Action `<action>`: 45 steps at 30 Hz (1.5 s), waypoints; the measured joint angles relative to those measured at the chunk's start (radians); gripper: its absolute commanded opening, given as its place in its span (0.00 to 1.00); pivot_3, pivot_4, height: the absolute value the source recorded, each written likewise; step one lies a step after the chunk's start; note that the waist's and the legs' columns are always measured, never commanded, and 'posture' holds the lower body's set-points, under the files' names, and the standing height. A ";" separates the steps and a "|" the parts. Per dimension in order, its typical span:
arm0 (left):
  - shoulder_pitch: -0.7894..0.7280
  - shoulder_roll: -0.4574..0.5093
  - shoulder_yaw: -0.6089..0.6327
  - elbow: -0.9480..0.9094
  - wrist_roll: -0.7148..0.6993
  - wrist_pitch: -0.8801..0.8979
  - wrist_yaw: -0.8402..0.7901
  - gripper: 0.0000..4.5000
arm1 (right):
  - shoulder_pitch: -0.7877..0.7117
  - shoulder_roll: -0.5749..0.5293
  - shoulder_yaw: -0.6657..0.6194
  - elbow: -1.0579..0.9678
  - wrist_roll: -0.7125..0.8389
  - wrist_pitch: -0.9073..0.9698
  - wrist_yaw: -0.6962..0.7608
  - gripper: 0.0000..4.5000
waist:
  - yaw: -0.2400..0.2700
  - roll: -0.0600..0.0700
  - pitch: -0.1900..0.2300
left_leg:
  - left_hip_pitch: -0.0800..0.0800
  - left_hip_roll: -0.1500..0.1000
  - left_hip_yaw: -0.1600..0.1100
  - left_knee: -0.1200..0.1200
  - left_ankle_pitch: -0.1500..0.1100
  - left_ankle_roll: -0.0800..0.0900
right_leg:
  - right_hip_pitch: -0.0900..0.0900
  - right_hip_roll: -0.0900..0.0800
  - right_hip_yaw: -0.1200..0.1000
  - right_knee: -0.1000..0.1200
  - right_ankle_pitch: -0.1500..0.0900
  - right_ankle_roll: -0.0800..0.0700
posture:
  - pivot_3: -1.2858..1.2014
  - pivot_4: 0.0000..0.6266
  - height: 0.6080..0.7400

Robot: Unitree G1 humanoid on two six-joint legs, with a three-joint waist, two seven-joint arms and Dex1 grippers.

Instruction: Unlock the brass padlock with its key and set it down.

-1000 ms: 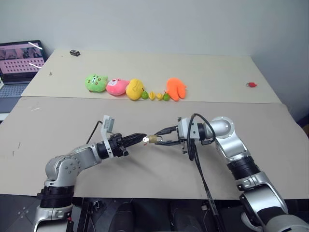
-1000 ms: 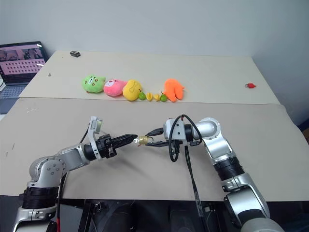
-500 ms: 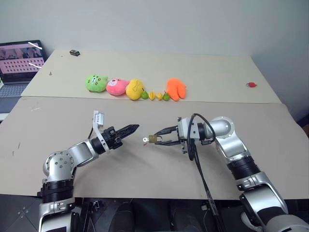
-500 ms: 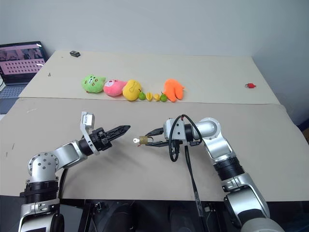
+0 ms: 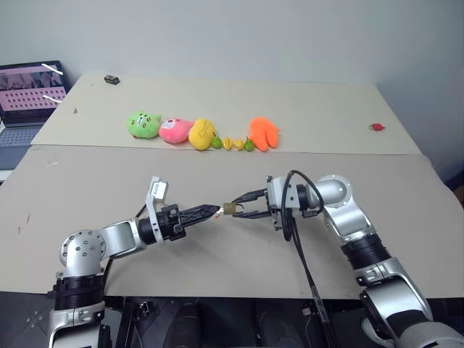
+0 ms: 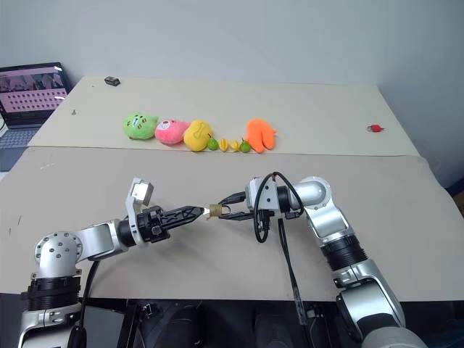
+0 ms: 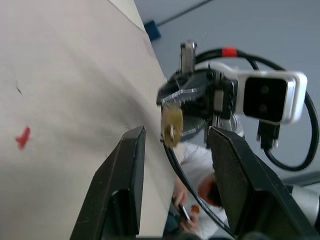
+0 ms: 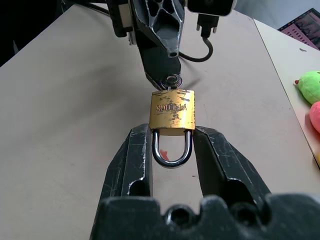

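Right now the brass padlock (image 8: 172, 112) hangs above the tan table (image 5: 217, 246), clear of the surface, with the right gripper (image 8: 172, 145) clamped on it: the two black fingers (image 8: 137, 155) squeeze the lower corners of the body on either side of the silvery shackle. The key (image 8: 171, 80) sits in the lock's free end, its round bow sticking out toward the other arm. The left gripper (image 5: 212, 211) has its tips at that bow, fingers apart, one on each side of the lock as the left wrist view shows; whether they touch the key I cannot tell. A second ago these fingers were closed on the key; half a second ago they had pulled away, leaving a clear gap; now they are back at it and spread. The right arm has not moved. Farther back on the table lie a green plush (image 5: 144, 124), a pink plush (image 5: 175, 130), a yellow plush (image 5: 202, 133), small toy fruits (image 5: 233, 143) and an orange plush (image 5: 264, 133), well apart from the lock. A small red object (image 5: 376, 127) lies far right, a laptop (image 5: 29, 94) far left.
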 measured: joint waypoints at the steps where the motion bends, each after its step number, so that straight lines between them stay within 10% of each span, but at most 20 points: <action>1: 0.000 0.001 0.000 0.000 0.001 -0.002 -0.002 0.47 | 0.000 0.000 0.000 0.000 0.000 0.000 0.000 0.19 | 0.000 0.000 0.000 | 0.000 0.000 0.000 0.000 0.000 0.000 | 0.000 0.000 0.000 0.000 0.000 0.000 | 0.52 0.24 0.86; 10: 0.000 0.002 -0.008 0.000 0.025 -0.014 -0.022 0.47 | 0.000 0.000 0.001 0.000 0.000 0.000 0.000 0.19 | 0.000 0.000 0.000 | 0.000 0.000 0.000 0.000 0.000 0.000 | 0.000 0.000 0.000 0.000 0.000 0.000 | 0.52 0.24 0.86; 16: 0.000 0.000 -0.026 0.000 0.045 -0.024 -0.033 0.02 | 0.000 0.000 0.001 0.000 0.000 0.000 -0.001 0.19 | 0.000 0.000 0.000 | 0.000 0.000 0.000 0.000 0.000 0.000 | 0.000 0.000 0.000 0.000 0.000 0.000 | 0.52 0.24 0.86; 45: 0.016 0.005 -0.162 -0.086 0.342 -0.309 -0.221 0.02 | 0.000 -0.009 -0.004 0.009 -0.014 0.000 -0.027 0.19 | 0.000 0.000 0.000 | 0.000 0.000 0.000 0.000 0.000 0.000 | 0.000 0.000 0.000 -0.001 0.000 0.000 | 0.52 0.24 0.86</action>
